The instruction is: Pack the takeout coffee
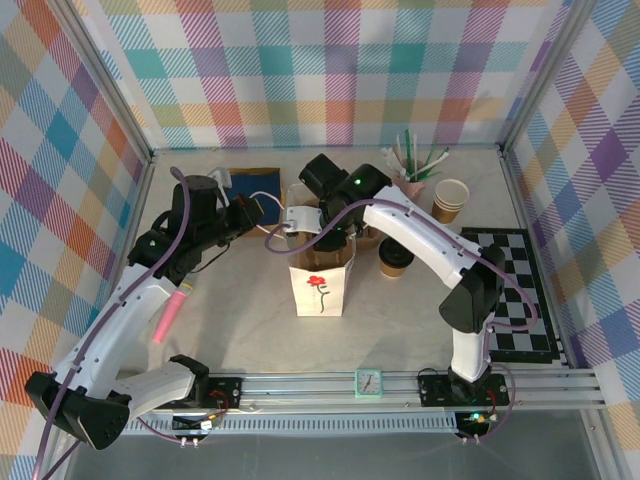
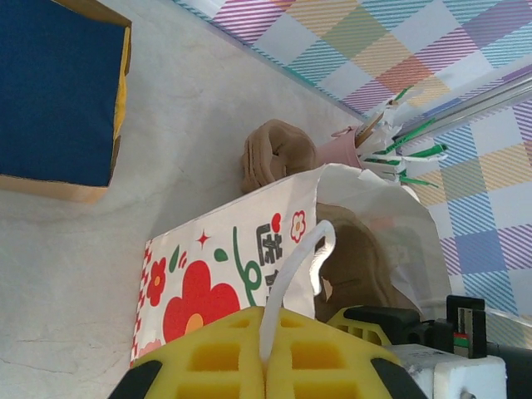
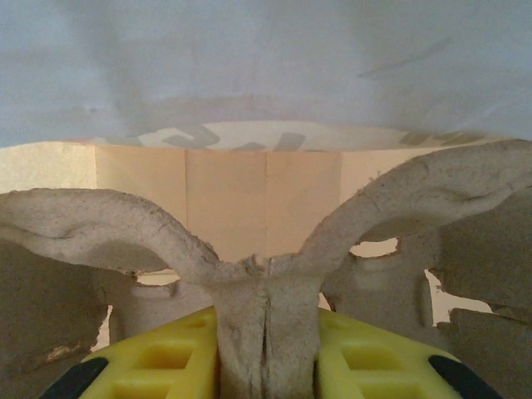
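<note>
Coffee not yet packed; both end effectors are at the bag.

Left end effector (image 2: 266, 324) is pressed together on the white handle (image 2: 293, 262) of the flowered bag (image 1: 320, 285), which stands open mid-counter (image 1: 240, 330). Right end effector (image 3: 266, 328) is down in the bag mouth, pinching the centre rib of the cardboard cup tray (image 3: 399, 199). Coffee cup (image 1: 396, 258) sits on the counter just right of the bag, outside it: upright, long axis vertical, black lid pointing up. Lidless cups (image 1: 450, 200) stand further right, toward the back.
</note>
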Robot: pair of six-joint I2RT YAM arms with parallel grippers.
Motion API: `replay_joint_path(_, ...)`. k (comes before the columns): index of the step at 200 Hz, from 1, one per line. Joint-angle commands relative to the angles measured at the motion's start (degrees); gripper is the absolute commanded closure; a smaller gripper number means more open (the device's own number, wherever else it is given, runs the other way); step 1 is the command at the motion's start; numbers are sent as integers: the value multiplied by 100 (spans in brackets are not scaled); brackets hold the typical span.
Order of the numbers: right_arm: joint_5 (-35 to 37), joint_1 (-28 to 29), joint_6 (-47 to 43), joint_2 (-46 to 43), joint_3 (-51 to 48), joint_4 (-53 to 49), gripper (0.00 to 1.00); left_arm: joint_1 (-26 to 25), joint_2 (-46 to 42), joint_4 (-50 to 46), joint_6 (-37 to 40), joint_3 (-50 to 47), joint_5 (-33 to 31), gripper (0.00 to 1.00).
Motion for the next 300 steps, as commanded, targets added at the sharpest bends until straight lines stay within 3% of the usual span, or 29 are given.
replay_joint_path(1, 56, 51, 15, 107, -21, 20, 71, 70, -181, 156, 57, 124, 64, 96)
replay_joint_path(56, 287, 51, -7, 170, -181, 84, 71, 96, -255, 39, 129, 255, 2, 97)
replay_joint_path(122, 227, 84, 59, 230, -270, 213, 71, 105, -98, 348, -25, 349, 419, 97)
replay_joint_path(300, 279, 147, 226, 572, -458, 413, 63, 105, -230, 366, -85, 89, 448, 97)
